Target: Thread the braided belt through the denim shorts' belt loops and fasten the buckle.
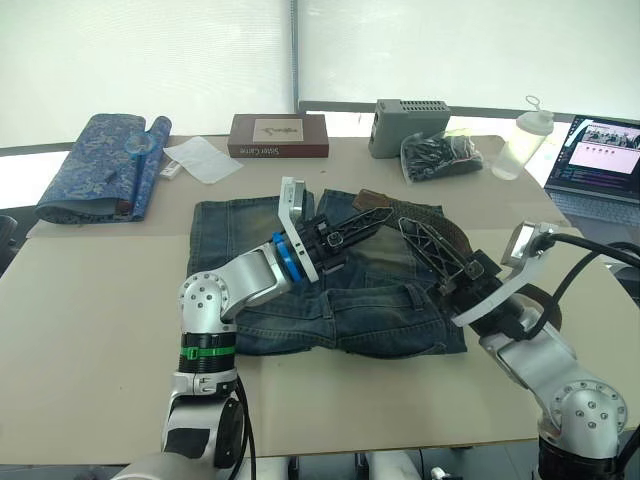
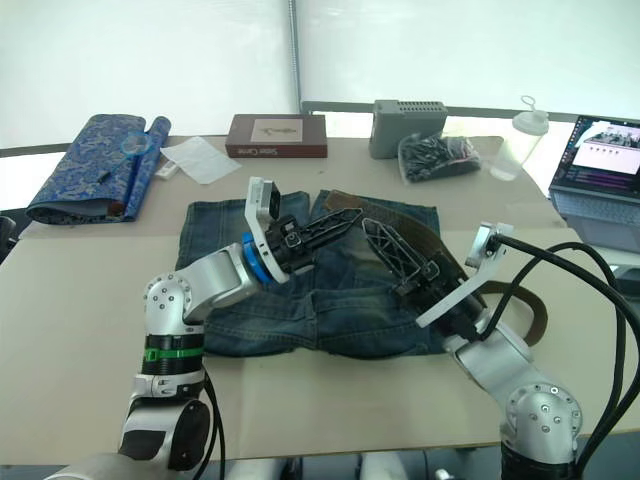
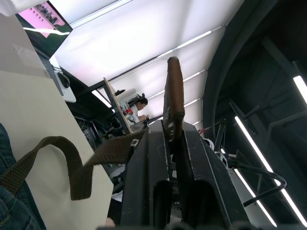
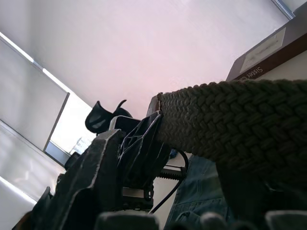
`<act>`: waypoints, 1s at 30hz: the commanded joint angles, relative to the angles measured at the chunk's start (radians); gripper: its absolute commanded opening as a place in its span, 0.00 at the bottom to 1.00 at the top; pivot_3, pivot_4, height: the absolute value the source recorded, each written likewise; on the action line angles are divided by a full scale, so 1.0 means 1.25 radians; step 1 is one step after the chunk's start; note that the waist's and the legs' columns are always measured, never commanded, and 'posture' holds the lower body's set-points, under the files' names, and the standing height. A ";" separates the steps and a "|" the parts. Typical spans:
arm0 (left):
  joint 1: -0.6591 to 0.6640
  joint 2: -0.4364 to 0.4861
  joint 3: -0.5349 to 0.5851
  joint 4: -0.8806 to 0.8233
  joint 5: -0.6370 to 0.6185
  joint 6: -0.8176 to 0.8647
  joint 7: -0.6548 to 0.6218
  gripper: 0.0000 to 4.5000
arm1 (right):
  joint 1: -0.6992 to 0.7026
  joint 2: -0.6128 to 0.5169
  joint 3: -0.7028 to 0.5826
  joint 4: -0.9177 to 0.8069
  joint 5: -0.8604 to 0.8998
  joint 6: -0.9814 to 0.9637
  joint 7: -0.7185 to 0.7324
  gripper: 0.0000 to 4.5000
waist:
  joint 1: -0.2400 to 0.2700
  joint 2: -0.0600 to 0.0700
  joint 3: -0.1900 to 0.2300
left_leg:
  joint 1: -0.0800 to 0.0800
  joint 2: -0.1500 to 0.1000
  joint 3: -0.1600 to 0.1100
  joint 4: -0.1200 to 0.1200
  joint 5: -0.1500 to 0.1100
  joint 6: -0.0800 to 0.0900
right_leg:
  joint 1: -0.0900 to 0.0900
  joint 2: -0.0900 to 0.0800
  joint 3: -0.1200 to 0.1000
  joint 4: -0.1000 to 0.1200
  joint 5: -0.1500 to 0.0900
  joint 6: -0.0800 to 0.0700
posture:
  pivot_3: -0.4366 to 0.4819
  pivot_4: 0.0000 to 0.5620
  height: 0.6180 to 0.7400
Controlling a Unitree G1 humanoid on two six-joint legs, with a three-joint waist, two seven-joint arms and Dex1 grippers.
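The denim shorts (image 1: 330, 290) lie flat near the middle of the worktop (image 1: 90, 330), waistband toward the near edge, and both arms lean in over them, but most of the waistband is in view. I cannot pick out the belt loops or the buckle from here; they are hidden by the arms or too small to tell.

The braided belt (image 2: 440, 252) curves above the shorts' right leg and runs off toward the right edge of the worktop, where it loops behind the right arm. The left gripper (image 1: 365, 218) has its fingers clenched on the belt's smooth brown tip; in the left wrist view that tip (image 3: 172, 96) stands up from between the two black fingers (image 3: 148, 177), and a further stretch of the strap sags in an arc behind. The right gripper (image 2: 385, 240) reaches over the shorts with the woven strap (image 4: 240, 124) lying against it, but its fingers are not yet grasping the strap.

Along the far edge sit a blue patterned fabric roll (image 1: 100, 165), a brown book (image 1: 278, 135), a grey box (image 1: 410, 125), and a clear bag (image 1: 440, 155) stuffed with small dark items I cannot identify. A plastic bottle (image 1: 522, 145) stands near the far right corner, beside a laptop (image 1: 600, 165) that is cut off at the edge.
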 commanded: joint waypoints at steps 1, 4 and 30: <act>-0.003 0.003 -0.014 -0.034 -0.023 -0.005 0.003 0.00 | -0.025 -0.006 0.001 -0.008 0.001 -0.032 -0.003 0.55 | 0.000 0.000 0.000 | 0.000 0.000 0.000 0.000 0.000 0.000 | 0.000 0.000 0.000 0.000 0.000 0.000 | 0.48 0.27 1.00; -0.001 0.005 -0.018 -0.036 -0.026 -0.009 0.007 0.00 | -0.030 -0.003 0.003 -0.005 -0.002 -0.042 -0.007 0.55 | 0.000 0.000 0.000 | 0.000 0.000 0.000 0.000 0.000 0.000 | 0.000 0.000 0.000 0.000 0.000 0.000 | 0.48 0.27 1.00; 0.005 0.021 -0.038 -0.037 -0.049 -0.032 0.013 0.00 | -0.006 -0.059 -0.021 -0.003 0.023 -0.061 -0.001 0.06 | 0.000 0.000 0.000 | 0.000 0.000 0.000 0.000 0.000 0.000 | 0.000 0.000 0.000 -0.001 0.000 0.000 | 0.48 0.27 1.00</act>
